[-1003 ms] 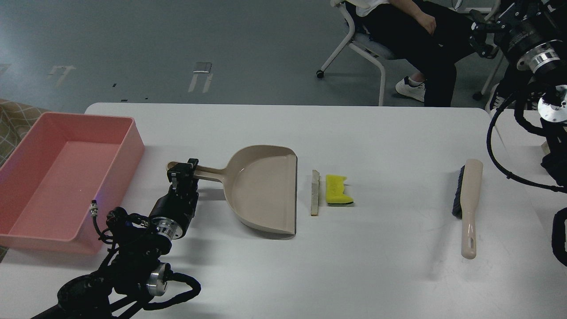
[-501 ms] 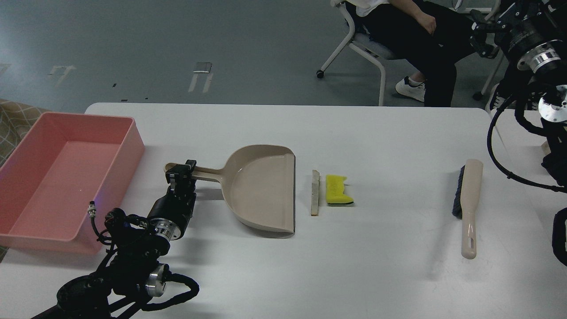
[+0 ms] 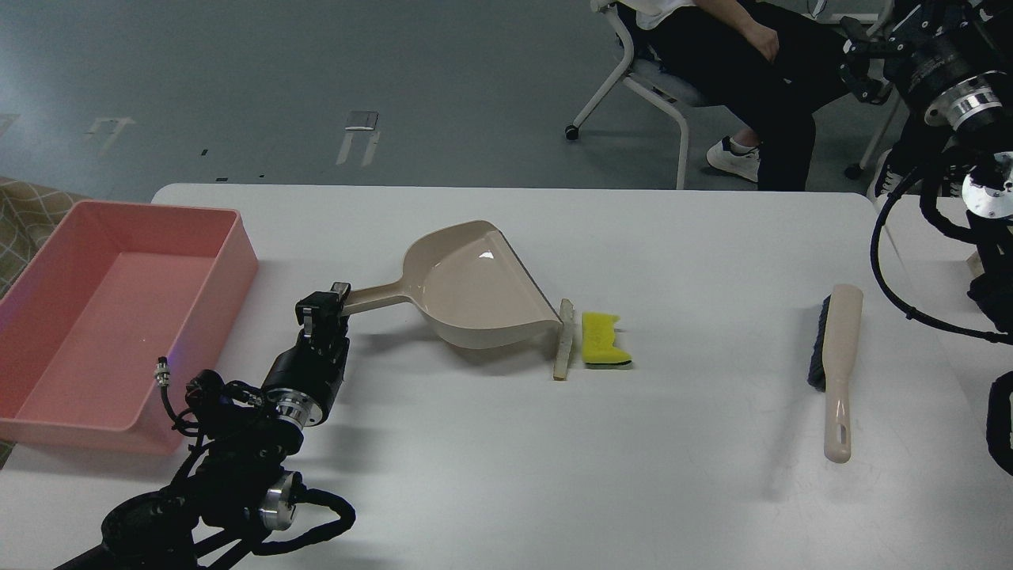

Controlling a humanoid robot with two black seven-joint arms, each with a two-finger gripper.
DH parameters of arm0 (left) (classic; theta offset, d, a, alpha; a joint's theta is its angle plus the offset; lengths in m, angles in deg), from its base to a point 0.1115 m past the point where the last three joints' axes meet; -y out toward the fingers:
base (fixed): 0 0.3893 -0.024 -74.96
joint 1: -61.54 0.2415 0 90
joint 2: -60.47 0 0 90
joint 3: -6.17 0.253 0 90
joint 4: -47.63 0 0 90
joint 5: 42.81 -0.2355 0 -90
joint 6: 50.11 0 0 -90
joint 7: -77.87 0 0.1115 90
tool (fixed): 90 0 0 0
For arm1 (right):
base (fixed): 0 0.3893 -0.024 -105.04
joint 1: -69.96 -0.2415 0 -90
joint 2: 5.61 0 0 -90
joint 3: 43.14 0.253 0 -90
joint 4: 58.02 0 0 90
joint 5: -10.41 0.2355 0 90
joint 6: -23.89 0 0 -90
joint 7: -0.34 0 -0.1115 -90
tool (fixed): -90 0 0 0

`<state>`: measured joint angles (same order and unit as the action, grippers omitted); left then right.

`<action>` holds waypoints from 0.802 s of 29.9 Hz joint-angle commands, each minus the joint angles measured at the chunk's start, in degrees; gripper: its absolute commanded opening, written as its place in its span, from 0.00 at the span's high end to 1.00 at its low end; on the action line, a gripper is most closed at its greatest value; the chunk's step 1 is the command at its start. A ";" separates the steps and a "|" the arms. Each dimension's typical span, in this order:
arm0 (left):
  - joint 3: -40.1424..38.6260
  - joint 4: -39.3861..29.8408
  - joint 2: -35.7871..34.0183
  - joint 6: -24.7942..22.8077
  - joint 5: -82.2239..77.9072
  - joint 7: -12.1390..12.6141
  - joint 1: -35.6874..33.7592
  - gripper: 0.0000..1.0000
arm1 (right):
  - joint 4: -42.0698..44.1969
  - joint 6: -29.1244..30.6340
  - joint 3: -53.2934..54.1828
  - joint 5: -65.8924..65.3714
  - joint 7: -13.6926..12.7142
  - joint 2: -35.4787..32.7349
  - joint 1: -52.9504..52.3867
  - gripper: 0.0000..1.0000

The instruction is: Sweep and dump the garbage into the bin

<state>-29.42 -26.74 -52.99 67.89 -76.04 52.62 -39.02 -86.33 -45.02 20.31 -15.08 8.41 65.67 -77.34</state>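
My left gripper is shut on the handle end of the beige dustpan. The pan is raised and tilted, swung toward the back. Its front lip touches the far end of the thin pale beige slab. The yellow sponge piece with dark green backing lies just right of the slab. The beige brush with dark bristles lies alone at the right. The pink bin stands at the left, with nothing in it. My right gripper is high at the top right, off the table; its fingers cannot be told apart.
A seated person on a wheeled chair is beyond the table's far edge. My right arm's cables hang by the table's right edge. A patterned surface shows behind the bin.
My left gripper has lifted and turned the dustpan by its handle; the pan swung from flat on the table to tilted, its lip now against the slab, which shifted slightly. The right arm barely moved.
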 commanded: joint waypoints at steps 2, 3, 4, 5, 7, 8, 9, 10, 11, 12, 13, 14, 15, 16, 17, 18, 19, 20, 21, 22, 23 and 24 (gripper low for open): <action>-0.01 0.02 0.08 0.00 -0.08 -1.47 -0.08 0.78 | 0.01 0.00 0.00 0.00 -0.08 0.00 0.00 0.00; -0.01 -0.07 0.08 0.00 -0.08 -1.56 -0.08 0.80 | 0.01 0.00 0.00 0.00 -0.08 0.00 0.00 0.00; 0.08 0.02 0.17 0.00 -0.17 -1.56 -0.08 0.81 | 0.01 0.00 0.00 0.00 0.01 0.00 0.00 0.00; -0.01 -0.07 0.08 0.00 -0.17 -1.65 -0.08 0.82 | 0.01 0.00 0.00 0.00 0.01 0.00 0.00 0.00; 0.08 -0.07 -0.27 0.00 -0.34 -2.61 -0.17 0.83 | 0.01 0.00 0.00 0.00 0.01 -0.08 0.00 0.00; 0.08 -0.07 -0.27 0.00 -0.34 -2.75 -0.26 0.83 | -0.08 0.00 0.00 0.00 0.01 -0.08 0.00 0.00; 0.08 -0.07 -0.45 0.00 -0.69 -2.75 -0.61 0.83 | 0.01 0.00 0.00 0.00 0.01 -0.08 0.00 0.00; 0.17 -0.15 -0.62 0.00 -1.39 -2.75 -0.70 0.83 | 0.01 0.00 0.00 0.00 0.01 -0.08 0.00 0.00; 0.17 -0.16 -0.62 0.00 -1.40 -2.75 -0.70 0.83 | 0.01 0.00 0.00 0.00 0.01 -0.08 0.00 0.00; 0.17 -0.42 -0.80 0.00 -2.44 -2.75 -0.70 0.83 | 0.01 0.00 0.00 0.00 0.01 -0.08 0.00 0.00; 0.17 -0.77 -1.24 0.00 -4.11 -2.75 -0.78 0.83 | 0.01 0.00 0.09 0.00 0.01 -0.17 0.00 0.00; 0.17 -0.86 -1.67 0.00 -4.99 -2.75 -0.70 0.83 | -0.08 0.00 0.09 0.00 0.01 -0.17 -0.09 0.00; 0.25 -1.21 -2.46 0.00 -7.18 -2.75 -0.70 0.83 | -0.08 0.00 0.09 0.00 0.01 -0.52 0.00 0.00; 0.95 -1.47 -3.08 0.00 -9.37 -2.75 -0.70 0.83 | -0.16 0.00 0.09 0.00 0.01 -0.78 0.00 0.00; 0.96 -1.47 -3.09 0.00 -9.40 -2.75 -0.70 0.83 | -0.16 0.00 0.09 0.00 0.01 -0.79 0.00 0.00; 1.92 -1.73 -3.52 0.00 -11.57 -2.75 -0.78 0.83 | -0.08 0.00 0.00 0.00 0.01 -0.87 0.00 0.00; 2.45 -2.26 -4.13 0.00 -13.33 -2.75 -0.87 0.83 | -0.08 0.09 0.00 0.00 0.01 -1.22 0.00 0.00; 2.54 -2.61 -4.49 0.00 -14.05 -2.75 -0.96 0.83 | -0.16 0.09 0.00 0.00 0.01 -1.40 0.00 0.00; 2.63 -3.31 -5.36 0.00 -15.27 -2.75 -0.96 0.83 | -0.25 0.18 0.00 0.00 0.01 -1.84 0.00 0.00; 2.63 -3.58 -5.72 0.00 -15.63 -2.75 -0.96 0.83 | -0.34 0.18 0.00 0.00 0.01 -1.93 0.00 0.00; 2.63 -3.76 -6.07 0.00 -15.90 -2.75 -0.96 0.83 | -0.43 0.26 -0.08 0.00 -0.08 -2.10 0.00 0.00; 2.63 -4.02 -6.94 0.00 -16.16 -2.75 -0.96 0.83 | -0.95 0.44 -0.43 -0.09 -0.08 -2.54 0.17 0.00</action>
<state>-26.89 -30.03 -58.39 67.89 -91.03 49.86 -39.98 -86.61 -44.88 20.32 -15.08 8.41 63.88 -77.35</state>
